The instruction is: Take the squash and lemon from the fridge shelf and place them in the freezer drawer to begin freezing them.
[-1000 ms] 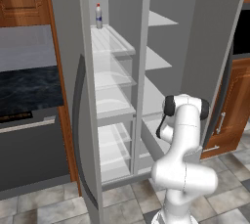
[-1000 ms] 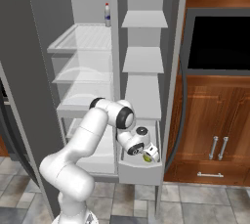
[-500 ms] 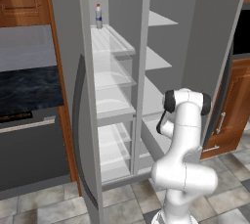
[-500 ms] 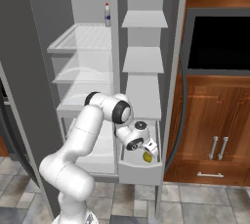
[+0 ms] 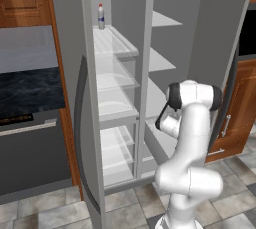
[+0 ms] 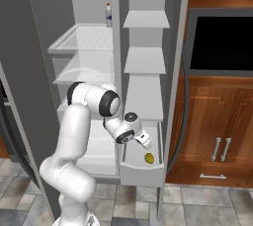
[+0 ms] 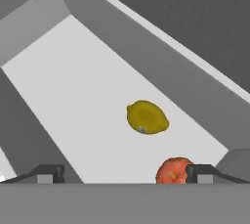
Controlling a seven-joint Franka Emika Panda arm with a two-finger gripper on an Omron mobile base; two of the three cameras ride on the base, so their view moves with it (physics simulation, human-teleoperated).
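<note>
hand view has the lemon point(image 7: 147, 117) and squash point(image 7: 174, 171) lying loose on the freezer drawer point(image 7: 73, 86) floor; the claw point(image 7: 124, 173) hovers wide open, empty, apparently released both.

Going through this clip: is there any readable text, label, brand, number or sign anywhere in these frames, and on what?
No text can be read anywhere.
Bottle on the top fridge shelf: it has a dark band that may be a label, too small to read.
Lemon and squash in the freezer drawer: no stickers or marks.
Fridge walls, wooden cabinets and the gripper: no lettering.
</note>
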